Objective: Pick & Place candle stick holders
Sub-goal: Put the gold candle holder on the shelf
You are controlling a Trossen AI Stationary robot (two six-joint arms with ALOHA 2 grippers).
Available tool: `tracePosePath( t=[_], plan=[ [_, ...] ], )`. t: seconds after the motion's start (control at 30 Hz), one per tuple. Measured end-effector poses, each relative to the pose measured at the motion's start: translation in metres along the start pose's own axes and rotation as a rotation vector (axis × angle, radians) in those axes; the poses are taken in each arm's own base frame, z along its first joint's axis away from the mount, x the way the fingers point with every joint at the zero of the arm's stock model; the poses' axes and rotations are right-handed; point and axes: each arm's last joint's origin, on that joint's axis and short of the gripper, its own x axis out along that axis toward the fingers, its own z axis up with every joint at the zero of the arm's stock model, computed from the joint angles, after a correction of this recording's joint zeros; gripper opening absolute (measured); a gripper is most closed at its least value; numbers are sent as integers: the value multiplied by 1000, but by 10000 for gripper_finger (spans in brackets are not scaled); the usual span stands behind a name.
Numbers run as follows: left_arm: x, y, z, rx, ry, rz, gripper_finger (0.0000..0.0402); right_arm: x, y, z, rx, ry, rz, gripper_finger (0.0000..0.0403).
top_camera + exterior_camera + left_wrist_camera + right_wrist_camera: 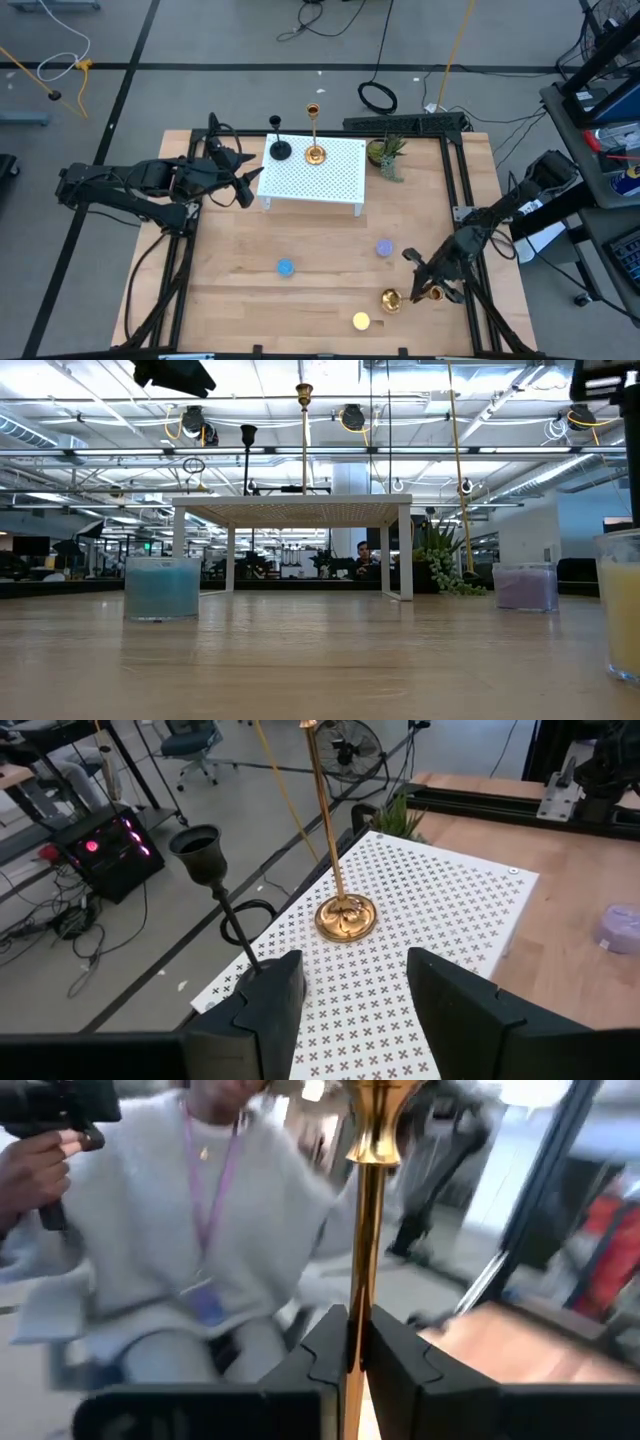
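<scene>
Right gripper clamped on a gold holder at the near right of the table; left gripper spread wide by the white stand.

The right gripper (358,1355) has its fingers pinched tight on the slim stem of a gold candle stick holder (368,1230); in the high view this holder (392,299) is upright near the table's (300,300) near right edge, round base down, stem running up into the gripper (430,290). Farther back, the left gripper (345,995) holds nothing, fingers well apart, just at the left end of the white perforated stand (330,180). On that stand the black holder (215,890) and the second gold holder (335,840) stand upright, side by side, stems vertical.
</scene>
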Motion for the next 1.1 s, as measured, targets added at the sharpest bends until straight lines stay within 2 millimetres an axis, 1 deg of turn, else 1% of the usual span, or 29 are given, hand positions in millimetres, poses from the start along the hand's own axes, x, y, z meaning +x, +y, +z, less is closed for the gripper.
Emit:
tracePosePath(
  t=[0.07, 0.13, 0.2, 0.27, 0.4, 0.47, 0.53, 0.6, 0.7, 0.87, 0.97, 1.1],
  plan=[
    [0, 0, 0, 20, 0, 0, 189, -1, -5, 7, -38, -68, -86, 12],
    [0, 0, 0, 35, 0, 1, 189, 1, -13, 16, -43, -119, -216, 12],
    [0, 0, 0, 46, 0, 1, 189, 4, -24, 25, -27, -140, -354, 13],
    [0, 0, 0, 59, 1, 1, 189, 12, -36, 35, -25, -141, -457, 13],
    [0, 0, 0, 86, 1, 1, 189, 32, -69, 56, 6, -157, -587, 13],
    [0, 0, 0, 93, 2, 1, 189, 40, -87, 68, 1, -136, -676, 13],
    [0, 0, 0, 95, 3, 1, 189, 44, -106, 77, -16, -75, -773, 13],
    [0, 0, 0, 95, 3, 1, 189, 45, -125, 85, 4, -23, -871, 13],
    [0, 0, -1, 99, 8, 2, 189, 41, -152, 100, -7, 22, -997, 13],
    [0, 1, -3, 114, 28, 3, 189, 20, -190, 115, -36, 82, -1150, 13],
    [0, 1, -3, 116, 30, 3, 189, 3, -206, 115, -46, 102, -1236, 13],
    [0, 1, -3, 131, 30, 3, 189, -22, -224, 109, -13, 137, -1343, 13]
  ],
)
